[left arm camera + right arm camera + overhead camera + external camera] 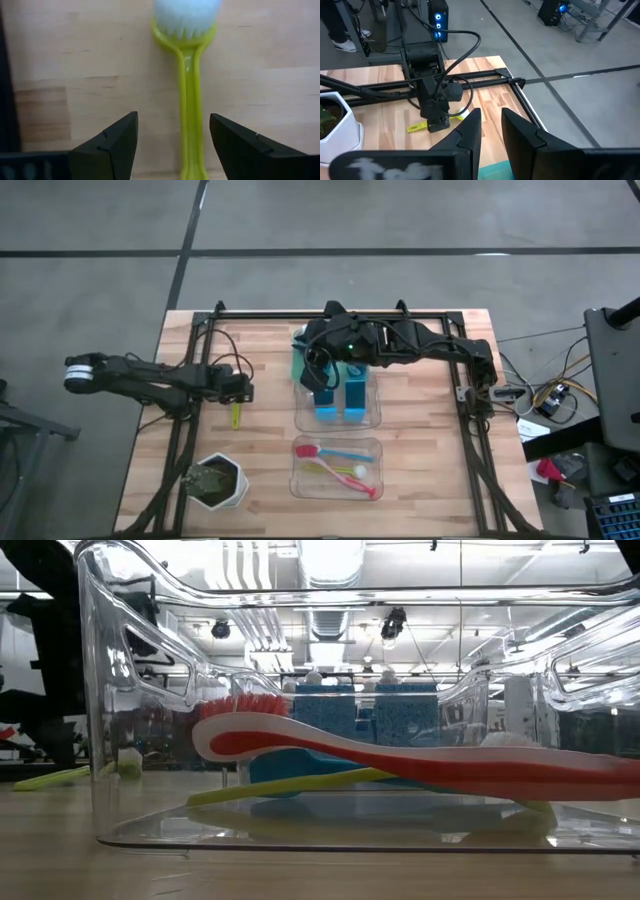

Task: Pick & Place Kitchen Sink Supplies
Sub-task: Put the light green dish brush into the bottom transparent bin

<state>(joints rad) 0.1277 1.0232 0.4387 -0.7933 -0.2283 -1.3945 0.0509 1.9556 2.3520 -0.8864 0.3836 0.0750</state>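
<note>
A yellow-green brush [190, 100] with a white bristle head lies flat on the wooden table; it also shows as the brush [236, 415] from above. My left gripper [172, 142] [243, 392] is open, pointing down, one finger on each side of the handle without touching it. My right gripper [491, 130] [318, 375] is open above the far clear bin [372, 418], where two blue sponges [340, 397] stand on edge. The near clear bin [335, 490] holds pink-red [400, 760], blue and yellow-green brushes. The bottles are not in view.
A white hexagonal pot of greenery [218, 482] stands at the table's near left corner. A green tray edge [298, 362] shows beside the far bin, under my right arm. Black frame rails [190, 430] run along both sides of the table. Bare wood lies between the pot and the bins.
</note>
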